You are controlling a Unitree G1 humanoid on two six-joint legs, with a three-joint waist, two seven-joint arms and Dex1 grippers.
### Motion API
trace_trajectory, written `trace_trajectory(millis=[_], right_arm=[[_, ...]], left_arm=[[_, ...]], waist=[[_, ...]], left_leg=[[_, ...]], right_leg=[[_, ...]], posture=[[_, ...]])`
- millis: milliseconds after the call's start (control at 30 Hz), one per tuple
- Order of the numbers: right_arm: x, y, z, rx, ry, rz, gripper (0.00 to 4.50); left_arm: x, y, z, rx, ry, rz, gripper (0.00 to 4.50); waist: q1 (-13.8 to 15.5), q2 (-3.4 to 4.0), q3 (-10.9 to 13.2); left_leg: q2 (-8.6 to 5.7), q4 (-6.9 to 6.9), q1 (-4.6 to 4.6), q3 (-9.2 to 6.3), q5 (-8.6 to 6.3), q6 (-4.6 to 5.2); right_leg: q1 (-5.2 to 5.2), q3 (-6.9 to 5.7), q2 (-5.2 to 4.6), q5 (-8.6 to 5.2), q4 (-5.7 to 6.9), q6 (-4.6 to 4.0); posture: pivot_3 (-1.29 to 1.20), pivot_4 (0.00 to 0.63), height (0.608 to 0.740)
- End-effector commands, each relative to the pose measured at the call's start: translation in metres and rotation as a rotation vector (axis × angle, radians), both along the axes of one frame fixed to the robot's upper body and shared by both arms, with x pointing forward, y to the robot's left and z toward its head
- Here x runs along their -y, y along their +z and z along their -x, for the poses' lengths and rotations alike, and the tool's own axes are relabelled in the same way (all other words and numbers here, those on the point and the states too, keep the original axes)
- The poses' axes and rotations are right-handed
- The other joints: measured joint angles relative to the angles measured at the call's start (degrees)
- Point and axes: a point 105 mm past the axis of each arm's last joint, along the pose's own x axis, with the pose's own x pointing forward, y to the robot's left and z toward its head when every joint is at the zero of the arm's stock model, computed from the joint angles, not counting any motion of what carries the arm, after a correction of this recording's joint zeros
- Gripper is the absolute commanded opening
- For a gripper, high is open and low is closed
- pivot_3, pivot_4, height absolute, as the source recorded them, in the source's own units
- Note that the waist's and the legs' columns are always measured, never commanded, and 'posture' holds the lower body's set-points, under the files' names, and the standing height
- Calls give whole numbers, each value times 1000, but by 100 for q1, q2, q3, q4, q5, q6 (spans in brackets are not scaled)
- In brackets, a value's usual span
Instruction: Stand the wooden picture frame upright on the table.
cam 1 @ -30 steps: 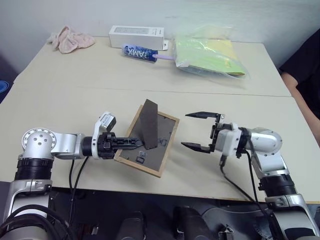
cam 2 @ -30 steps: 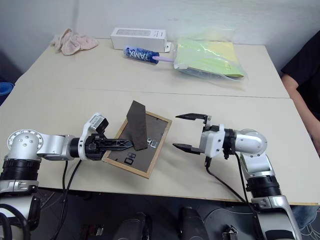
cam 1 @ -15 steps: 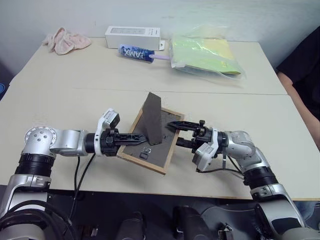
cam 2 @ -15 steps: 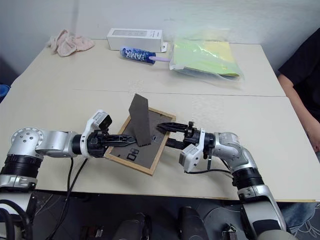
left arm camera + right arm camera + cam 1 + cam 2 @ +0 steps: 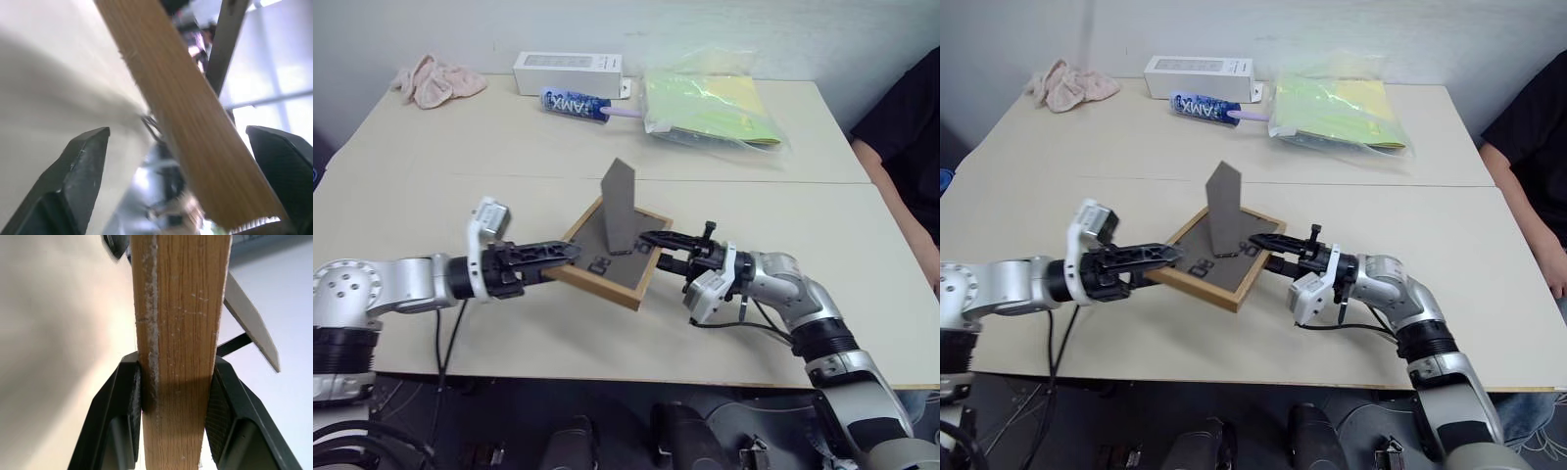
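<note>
The wooden picture frame [image 5: 604,257] lies tilted over the table [image 5: 460,186] with its dark grey back facing up. Its fold-out stand [image 5: 621,201] sticks up from the back. My right gripper [image 5: 654,251] is shut on the frame's right wooden edge, and in the right wrist view both fingers [image 5: 132,396] press against the wood [image 5: 178,308]. My left gripper [image 5: 568,254] is at the frame's left corner and open. In the left wrist view the wooden edge [image 5: 186,107] passes between its spread fingers [image 5: 85,156] without touching them.
Along the table's far side are a pink cloth [image 5: 433,78], a white box [image 5: 570,67], a blue tube [image 5: 573,103] and a plastic bag of yellow-green sheets [image 5: 715,103]. A person's dark sleeve [image 5: 906,127] shows at the right edge.
My right gripper came in from the right and shut on the frame's right edge. My left gripper let go and opened wide. The frame now sits a little further back.
</note>
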Motion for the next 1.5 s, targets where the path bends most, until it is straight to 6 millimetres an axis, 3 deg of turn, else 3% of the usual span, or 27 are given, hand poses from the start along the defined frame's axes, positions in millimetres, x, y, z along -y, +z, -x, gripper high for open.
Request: trace_trajectory(millis=[33, 133, 200, 267, 467, 600, 800, 933, 1100, 1133, 1367, 1400, 1500], right_arm=[[19, 29, -4, -69, -45, -223, 1241], [41, 24, -18, -355, -101, -407, 1241], [55, 25, -28, -738, -42, -631, 1241], [60, 18, -34, -1009, 27, -744, 1241], [83, -3, -58, -1362, -2, -1007, 1241], [84, -17, -64, -1446, -18, -1045, 1241], [85, -56, -62, -1507, -154, -986, 1241], [84, -65, -58, -1428, -215, -867, 1241], [85, -60, -58, -1382, -211, -879, 1241], [87, -59, -59, -1366, -215, -885, 1988], [98, -49, -54, -1292, -221, -830, 4220], [100, -46, -49, -1279, -207, -790, 4426], [104, -43, -29, -1280, -167, -651, 4426]], left_arm=[[-31, 11, -12, 286, 181, -134, 4500], [-26, 34, -12, 732, 180, -247, 4500], [-9, 28, -5, 960, 63, -348, 4500], [1, 17, 0, 1039, -29, -395, 4500], [6, 2, 1, 1046, -85, -367, 4500], [4, 0, -1, 1048, -87, -369, 4500], [3, 3, -2, 1042, -87, -354, 4500], [0, 3, -3, 1044, -79, -362, 4500], [-1, 2, -4, 1042, -67, -365, 4500], [-1, 2, -4, 1041, -65, -365, 4500], [-11, -7, -4, 1016, -56, -407, 4500], [-15, -12, -3, 1012, -61, -438, 4500], [-29, -28, -1, 1007, -63, -537, 4500]], waist=[[5, 1, 0], [80, 5, 3], [96, 4, 2], [93, 5, 2], [54, 5, 2], [55, 5, 2], [71, -4, -5], [74, -14, -12], [73, -13, -12], [74, -14, -12], [78, -11, -11], [78, -11, -11], [84, -9, -10]], left_leg=[[0, 0, 0, 0, 0, 0], [-5, -2, 0, 7, 0, 1], [-4, 2, -3, 5, 0, 2], [-1, -9, -2, 5, -1, 4], [4, -8, -4, 8, -3, 10], [4, -12, -2, 13, -4, 13], [3, -7, 0, 14, -7, 18], [3, -7, 4, 13, -7, 18], [3, -7, 6, 13, -7, 18], [3, -7, 6, 13, -7, 18], [3, -10, -3, 13, -8, 18], [2, -10, -3, 13, -8, 18], [2, -12, -3, 14, -8, 18]], right_leg=[[0, -1, 0, 0, -3, 0], [1, -1, 1, 0, -9, -1], [3, -4, 0, 0, -13, -1], [3, -2, -1, 0, -6, -1], [-1, -1, -1, 0, 2, 0], [-6, 5, -1, 0, 7, 0], [-1, 6, -4, 1, 9, 2], [2, 7, -4, 2, 9, 2], [2, 7, -4, 2, 11, 2], [3, 7, -5, 2, 11, 2], [-3, 5, -5, 1, 6, 2], [-4, 5, -5, 1, 6, 2], [-4, 5, -4, 1, 6, 2]], posture=[[0, 150, 740], [0, 150, 740], [0, 150, 740], [0, 150, 740], [0, 150, 740], [0, 150, 740], [0, 150, 740], [0, 150, 740], [0, 150, 740], [0, 150, 740], [0, 150, 740], [0, 150, 740], [0, 150, 740]])
